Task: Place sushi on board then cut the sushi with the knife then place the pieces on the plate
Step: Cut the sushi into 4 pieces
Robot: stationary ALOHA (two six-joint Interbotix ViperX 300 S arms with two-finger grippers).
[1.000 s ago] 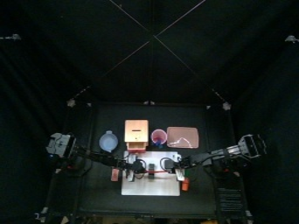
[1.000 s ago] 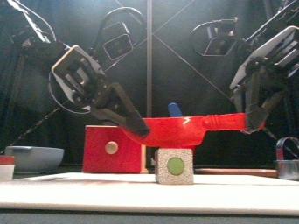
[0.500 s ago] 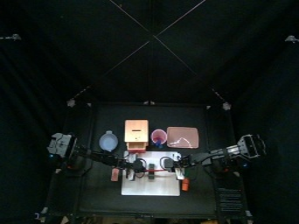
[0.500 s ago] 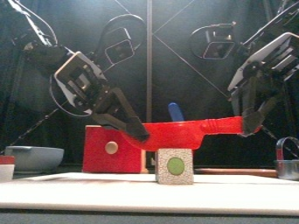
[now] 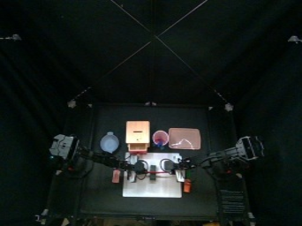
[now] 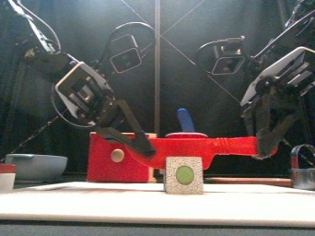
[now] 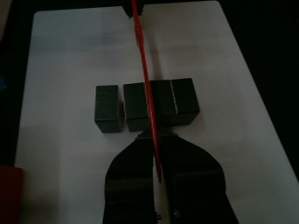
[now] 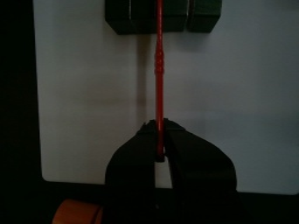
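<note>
A red toy knife (image 6: 204, 146) lies level, edge down, partway into the dark green sushi roll (image 6: 185, 173) on the white cutting board (image 6: 87, 198). My left gripper (image 6: 139, 143) is shut on one end of the knife and my right gripper (image 6: 266, 143) on the other. In the left wrist view the thin red knife (image 7: 142, 79) runs along the seam between two sushi blocks (image 7: 107, 107), with the left gripper (image 7: 159, 162) clamped on it. The right wrist view shows the knife (image 8: 158, 61) running from the right gripper (image 8: 160, 147) to the sushi (image 8: 131, 16).
Behind the board stand a wooden box with a red drawer front (image 6: 117, 157), a red cup with a blue knife (image 6: 185, 118), a blue-grey bowl (image 6: 35, 166) at the left and a pink tray (image 5: 185, 138) at the back right. A metal cutter (image 6: 303, 157) sits at the right.
Both grippers have lowered the red knife. It was higher and tilted, and now it is level and partway into the sushi roll.
</note>
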